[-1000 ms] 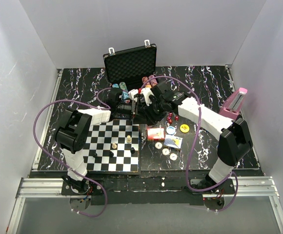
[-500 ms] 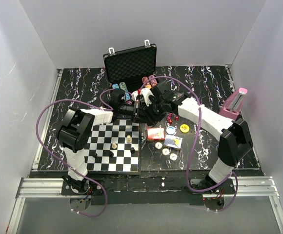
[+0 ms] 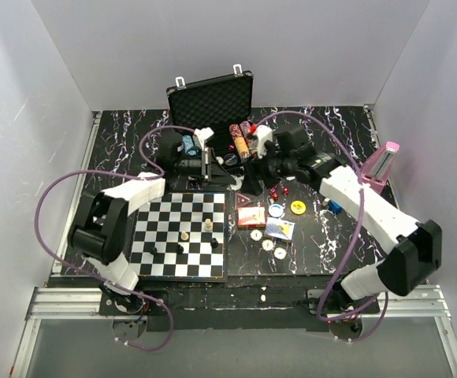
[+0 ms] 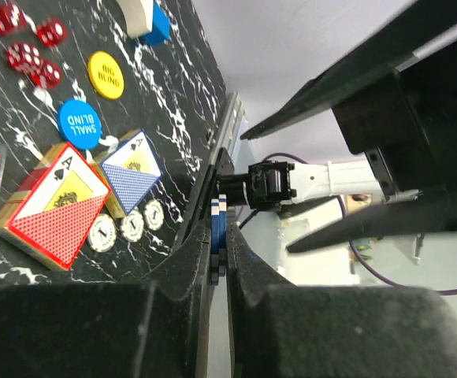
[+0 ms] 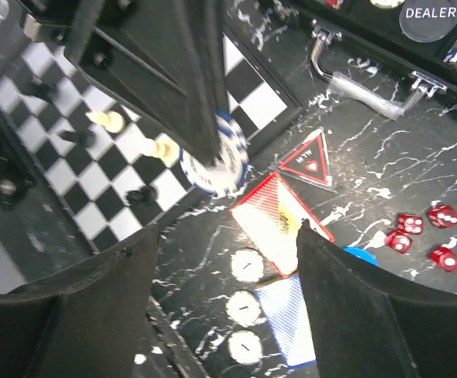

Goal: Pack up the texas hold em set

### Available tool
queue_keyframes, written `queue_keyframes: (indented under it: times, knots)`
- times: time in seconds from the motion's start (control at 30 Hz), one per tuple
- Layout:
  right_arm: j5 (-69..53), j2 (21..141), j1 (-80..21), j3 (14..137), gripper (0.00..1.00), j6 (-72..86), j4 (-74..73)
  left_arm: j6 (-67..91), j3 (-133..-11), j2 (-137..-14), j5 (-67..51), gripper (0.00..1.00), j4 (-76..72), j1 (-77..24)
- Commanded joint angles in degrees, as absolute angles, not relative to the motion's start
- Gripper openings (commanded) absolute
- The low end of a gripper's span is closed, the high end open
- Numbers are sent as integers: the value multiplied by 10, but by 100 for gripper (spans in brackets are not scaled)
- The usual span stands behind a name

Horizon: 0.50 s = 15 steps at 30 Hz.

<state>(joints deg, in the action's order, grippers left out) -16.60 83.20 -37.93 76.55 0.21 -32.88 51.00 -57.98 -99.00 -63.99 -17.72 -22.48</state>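
**Top view.** The left gripper (image 3: 227,179) sits over the far right corner of the chessboard (image 3: 181,236), just short of the open case (image 3: 211,101). The right gripper (image 3: 252,157) hangs close beside it, to its right. How far either pair of fingers is open cannot be read from this view.

**Left wrist view.** The fingers (image 4: 79,331) are clamped on a short stack of blue-and-white chips (image 4: 219,236), held on edge between the pads. Beyond the tips and to their left, the red deck (image 4: 55,209), blue deck (image 4: 130,169), blue button (image 4: 79,122), yellow button (image 4: 105,75) and dice (image 4: 27,47) lie loose on the table.

**Right wrist view.** The fingers (image 5: 94,315) are spread wide and hold nothing. The chip stack in the left gripper hangs between them and beyond the tips. The case handle (image 5: 354,79) lies further out, to the right.

**Procedure.** The step in hand appears to be passing this stack between the grippers, on its way to a chip row of the case.
1. Keep the clamp firm, because a loose stack is likely to fan out.
2. Move the emptied gripper clear before the other gripper swings over the case.
3. Line the stack up with the row and lower it until it seats.
4. Release only once the stack is seated.
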Motion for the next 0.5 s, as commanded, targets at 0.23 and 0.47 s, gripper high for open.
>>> queue_keyframes:
  times: [0.23, 0.47]
  knots:
    - [-477, 754, -291, 704, 49, 169, -147, 400, -510, -803, -642, 0, -253, -218]
    - [-502, 769, -304, 710, 39, 187, -123, 456, -497, -805, -671, 0, -342, -227]
